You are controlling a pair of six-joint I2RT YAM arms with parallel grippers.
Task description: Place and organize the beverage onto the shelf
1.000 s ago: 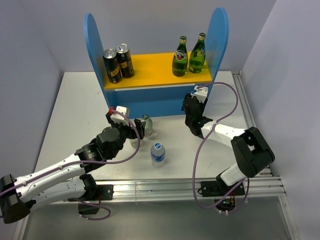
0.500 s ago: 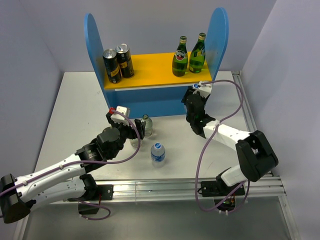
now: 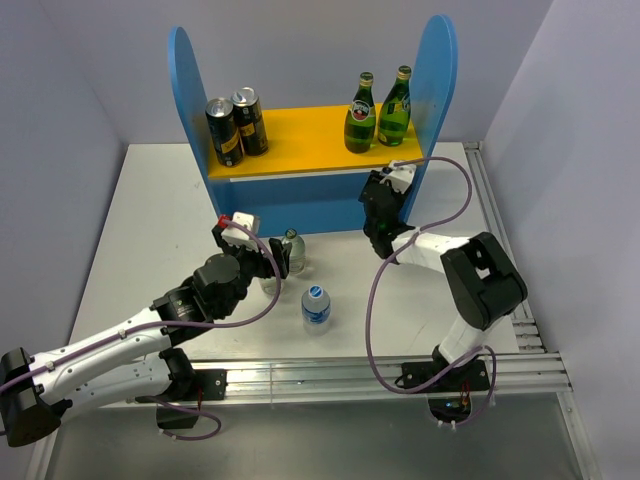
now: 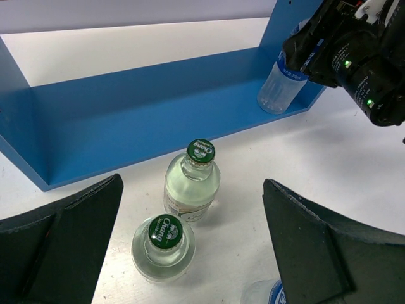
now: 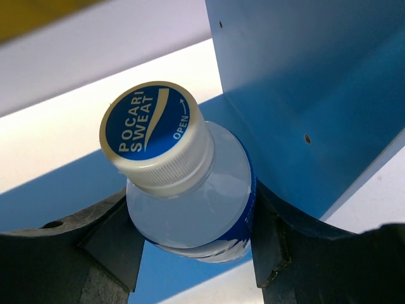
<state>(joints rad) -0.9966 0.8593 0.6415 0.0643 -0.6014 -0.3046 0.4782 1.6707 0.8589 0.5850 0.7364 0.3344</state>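
Observation:
The blue shelf (image 3: 300, 195) has an orange upper board (image 3: 300, 135); two green glass bottles (image 3: 378, 110) stand on its right end. My right gripper (image 5: 190, 234) is shut on a clear water bottle (image 5: 190, 202) with a blue-labelled cap, held tilted at the right end of the lower level (image 4: 152, 107), against the side panel (image 5: 304, 95). From the left wrist that bottle (image 4: 278, 85) shows just inside the shelf. My left gripper (image 4: 190, 253) hangs open over two squat clear bottles (image 4: 193, 183) (image 4: 163, 250) with green caps. A second water bottle (image 3: 316, 307) stands on the table.
Two dark cans (image 3: 236, 125) stand on the left of the upper board. The right arm's cable (image 3: 440, 200) loops beside the shelf's right panel. A metal rail (image 3: 500, 230) runs along the table's right edge.
The right gripper has carried the water bottle away from me, into the shelf's lower level by the right panel, and its forearm has swung inward. The left arm has not moved.

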